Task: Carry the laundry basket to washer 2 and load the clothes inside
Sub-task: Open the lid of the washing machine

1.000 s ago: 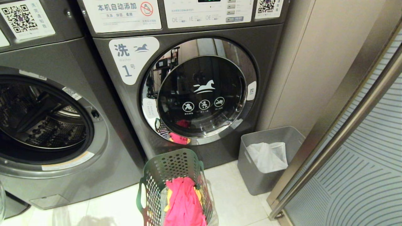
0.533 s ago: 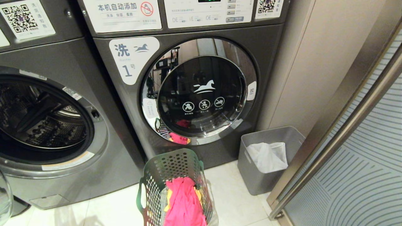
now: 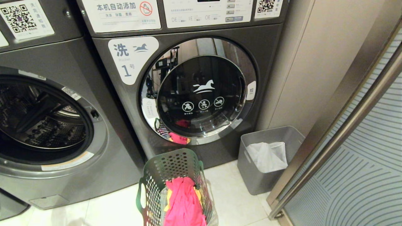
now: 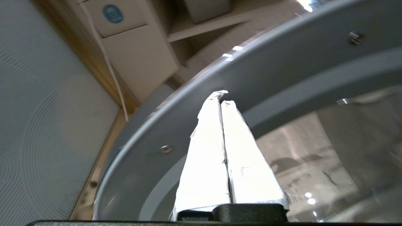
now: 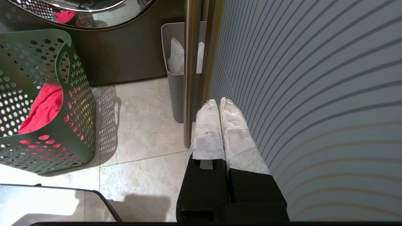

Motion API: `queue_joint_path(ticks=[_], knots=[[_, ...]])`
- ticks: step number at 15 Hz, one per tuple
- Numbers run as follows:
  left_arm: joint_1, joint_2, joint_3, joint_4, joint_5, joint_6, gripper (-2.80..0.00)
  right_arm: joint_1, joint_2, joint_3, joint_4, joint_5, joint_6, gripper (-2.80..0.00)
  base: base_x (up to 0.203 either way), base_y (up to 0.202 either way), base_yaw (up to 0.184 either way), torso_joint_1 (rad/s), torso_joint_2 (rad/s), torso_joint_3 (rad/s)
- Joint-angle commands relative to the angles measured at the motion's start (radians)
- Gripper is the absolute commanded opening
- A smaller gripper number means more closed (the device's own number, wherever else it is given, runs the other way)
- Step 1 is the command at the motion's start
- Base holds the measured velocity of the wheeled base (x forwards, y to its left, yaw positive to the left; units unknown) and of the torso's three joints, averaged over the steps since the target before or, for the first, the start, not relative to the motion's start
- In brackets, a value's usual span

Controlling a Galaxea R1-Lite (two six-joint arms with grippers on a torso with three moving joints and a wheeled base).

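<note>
A pale tiled floor point(image 3: 106, 207) runs along a row of dark grey front-loaders, with a ribbed sliding door on the right. The laundry basket point(image 3: 171, 166) stands on the tiles in front of the machine labelled 1 point(image 3: 201, 91), whose door is closed, and the clothes point(image 3: 183, 201) — pink-red on top, a little yellow at the side — lie inside it. Just left is a machine with its drum open point(image 3: 44, 119); we judge it to be washer 2, though no numeral shows. A grey bin point(image 3: 251, 150) with a white sheet stands by the sliding door.

Our left end effector point(image 4: 221, 100) is clenched and empty, its tips at the grey rim of the swung-out door point(image 4: 282, 62). Our right end effector point(image 5: 220, 106) is clenched too, empty, parked low beside the sliding door.

To do this well, we push the door fully wide with tips on the rim — not the glass — then come back for the pink garment.
</note>
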Motion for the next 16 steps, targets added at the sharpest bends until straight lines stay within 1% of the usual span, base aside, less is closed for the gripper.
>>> queue_joint_path(ticks=[1, 4, 5, 6, 7, 8, 9, 10, 11, 12, 14, 16], knots=[[0.117, 0.083, -0.078, -0.005, 0.004, -0.002, -2.80, 0.000, 0.000, 0.000, 0.001, 0.000, -0.001, -2.80, 0.000, 0.000, 0.000, 0.000, 0.00, 0.000], [0.249, 0.125, -0.116, -0.019, 0.003, -0.003, -2.80, 0.000, 0.000, 0.000, 0.001, 0.000, -0.001, -2.80, 0.000, 0.000, 0.000, 0.000, 0.00, 0.000], [0.289, 0.149, -0.120, -0.042, 0.002, -0.003, -2.80, 0.000, 0.000, 0.000, 0.001, 0.000, -0.001, -2.80, 0.000, 0.000, 0.000, 0.000, 0.00, 0.000], [0.312, 0.166, -0.118, -0.088, 0.000, 0.001, -2.80, 0.000, 0.000, 0.000, 0.001, 0.000, -0.001, -2.80, 0.000, 0.000, 0.000, 0.000, 0.00, 0.000], [0.309, 0.150, -0.103, -0.093, -0.019, 0.003, -2.80, 0.000, 0.000, 0.000, 0.001, 0.000, -0.001, -2.80, 0.000, 0.000, 0.000, 0.000, 0.00, 0.000], [0.283, 0.106, -0.073, -0.098, -0.070, 0.002, -2.80, 0.000, 0.000, 0.000, 0.001, 0.000, -0.001, -2.80, 0.000, 0.000, 0.000, 0.000, 0.00, 0.000], [0.238, 0.046, -0.033, -0.101, -0.143, 0.001, -2.80, 0.000, 0.000, 0.000, 0.001, 0.000, -0.001, -2.80, 0.000, 0.000, 0.000, 0.000, 0.00, 0.000], [0.177, -0.024, 0.019, -0.103, -0.223, 0.000, -2.80, 0.000, 0.000, 0.000, 0.001, 0.000, -0.001, -2.80, 0.000, 0.000, 0.000, 0.000, 0.00, 0.000], [0.082, -0.080, 0.072, -0.108, -0.289, 0.000, -2.80, 0.000, 0.000, 0.000, 0.001, 0.000, -0.001, -2.80, 0.000, 0.000, 0.000, 0.000, 0.00, 0.000], [-0.028, -0.135, 0.130, -0.117, -0.335, -0.001, -2.80, 0.000, 0.000, 0.000, 0.001, 0.000, -0.001, -2.80, 0.000, 0.000, 0.000, 0.000, 0.00, 0.000], [-0.294, -0.241, 0.265, -0.129, -0.378, -0.002, -2.80, 0.000, 0.000, 0.000, 0.001, 0.000, -0.001, -2.80, 0.000, 0.000, 0.000, 0.000, 0.00, 0.000], [-0.597, -0.353, 0.447, -0.137, -0.400, -0.012, -2.80, 0.000, 0.000, 0.000, 0.001, 0.000, -0.001, -2.80, 0.000, 0.000, 0.000, 0.000, 0.00, 0.000]])
